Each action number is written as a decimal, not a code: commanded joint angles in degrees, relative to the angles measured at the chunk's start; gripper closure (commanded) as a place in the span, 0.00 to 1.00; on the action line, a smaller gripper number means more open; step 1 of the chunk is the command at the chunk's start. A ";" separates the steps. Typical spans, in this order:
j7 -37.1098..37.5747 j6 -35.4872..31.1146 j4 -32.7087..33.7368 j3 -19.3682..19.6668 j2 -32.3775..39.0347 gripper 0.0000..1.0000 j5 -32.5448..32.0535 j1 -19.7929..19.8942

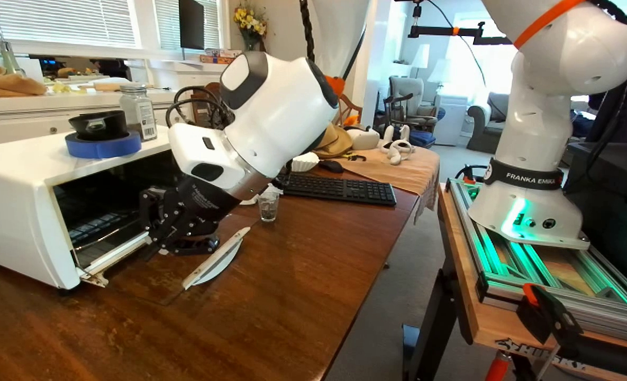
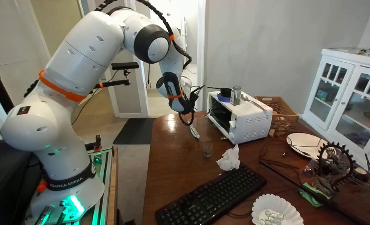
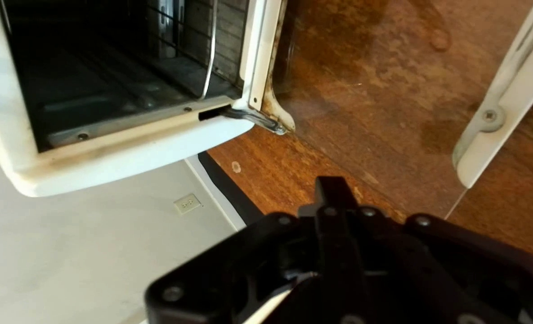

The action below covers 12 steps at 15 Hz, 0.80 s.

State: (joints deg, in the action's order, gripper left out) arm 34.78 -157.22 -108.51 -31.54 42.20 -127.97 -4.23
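My black gripper (image 1: 160, 247) is in front of a white toaster oven (image 1: 14, 206) that stands open on the wooden table. The oven's glass door is folded down, and its white edge strip with a handle (image 1: 215, 259) shows beside the gripper. In the wrist view the fingers (image 3: 336, 193) are together with nothing seen between them. They are over the table near the lowered door, whose edge strip (image 3: 495, 110) is at the right. The oven's dark opening (image 3: 113, 58) and a wire rack are at upper left. The gripper (image 2: 191, 107) is partly dark and unclear in an exterior view.
On the oven stand blue tape (image 1: 104, 145), a small black pan (image 1: 99, 125), a glass jar (image 1: 138, 114) and a spoon (image 2: 252, 101). A clear glass (image 1: 268, 205), crumpled tissue (image 2: 229, 158) and black keyboard (image 2: 213, 195) lie nearby. A basket (image 2: 283, 111) stands behind the oven.
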 commanded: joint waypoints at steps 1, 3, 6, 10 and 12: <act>1.98 4.37 -5.88 1.55 -3.55 1.00 5.86 -2.18; 4.85 7.03 -9.93 1.93 -5.26 1.00 9.21 -2.85; 10.55 13.09 -16.39 3.12 -8.63 1.00 13.49 -4.00; 15.98 15.35 -21.39 6.15 -12.86 1.00 11.76 -3.08; 16.32 14.36 -23.31 8.52 -15.63 1.00 11.10 -1.76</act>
State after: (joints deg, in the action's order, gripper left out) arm 48.80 -142.69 -127.26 -25.91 32.26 -116.41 -6.87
